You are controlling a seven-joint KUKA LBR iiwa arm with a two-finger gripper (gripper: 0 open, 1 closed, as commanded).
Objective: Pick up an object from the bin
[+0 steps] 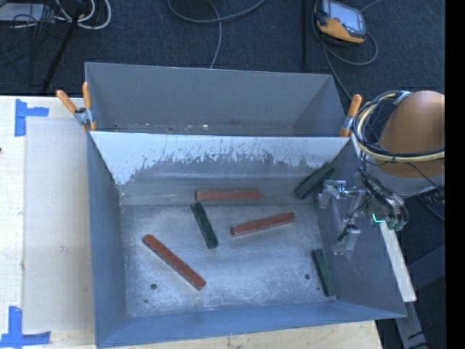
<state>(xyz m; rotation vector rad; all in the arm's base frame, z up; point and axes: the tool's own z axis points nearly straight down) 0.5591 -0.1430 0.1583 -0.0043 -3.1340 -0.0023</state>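
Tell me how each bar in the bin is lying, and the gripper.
Back brown bar: flat, by back wall.
Middle brown bar: flat, slanted.
Front-left brown bar: flat, diagonal.
Centre green bar: flat.
Back-right green bar: at right wall.
Front-right green bar: at right wall.
Gripper: at right wall.

Off-task stuff I see: orange-and-black handheld unit (341, 19) on dark carpet (145, 38) up top, cables (93, 11) strewn left of it, pale wooden worktop (51, 217) along the left side.

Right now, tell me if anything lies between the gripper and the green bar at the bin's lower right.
Nothing visible does: only the bare surface of the bin separates the gripper from that dark green bar.
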